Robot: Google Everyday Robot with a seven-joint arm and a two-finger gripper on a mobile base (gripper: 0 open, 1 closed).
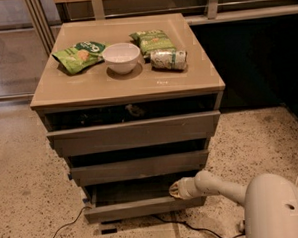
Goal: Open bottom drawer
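- Low on the cabinet point(137, 85), the bottom drawer point(138, 208) sits under the two wider fronts, standing partly out with a dark gap above its front.
- Your gripper point(176, 190) is at the right end of that gap, just above the front's top edge, reaching in from the right on the pale arm point(217, 188).
- You can't tell whether it touches the front, but it's closed.
- Up top: white bowl point(121, 57), green snack bag point(79, 55) on its left, second bag point(152, 40) and can point(169, 60) on its right.
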